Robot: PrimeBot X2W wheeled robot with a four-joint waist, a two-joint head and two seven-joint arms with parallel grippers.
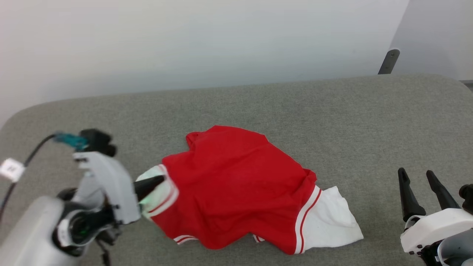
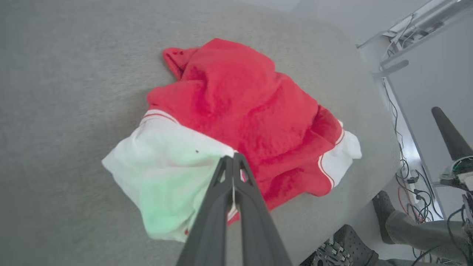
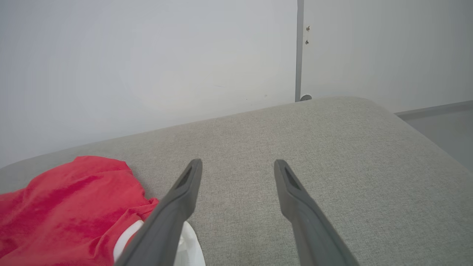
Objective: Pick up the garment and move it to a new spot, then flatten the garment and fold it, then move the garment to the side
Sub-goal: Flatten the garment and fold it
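The garment (image 1: 236, 181) is a red T-shirt with white sleeves, lying crumpled in a heap on the grey fabric surface (image 1: 332, 118). My left gripper (image 1: 160, 180) reaches in from the left, and its tips sit on the heap's left white sleeve. In the left wrist view the garment (image 2: 240, 111) lies ahead, and the left gripper (image 2: 232, 157) is shut, with a thin strip of white cloth pinched between the fingers. My right gripper (image 1: 417, 175) stands open at the lower right, beside the other white sleeve and apart from it. In the right wrist view the right gripper (image 3: 238, 166) holds nothing, and the garment (image 3: 63, 207) lies to its left.
A pale wall runs behind the surface, with a dark post (image 1: 388, 61) at the back right corner. The surface's corners are rounded. Beyond its edge, cables (image 2: 406, 166) lie on the floor. Bare grey surface stretches to the right of the heap and behind it.
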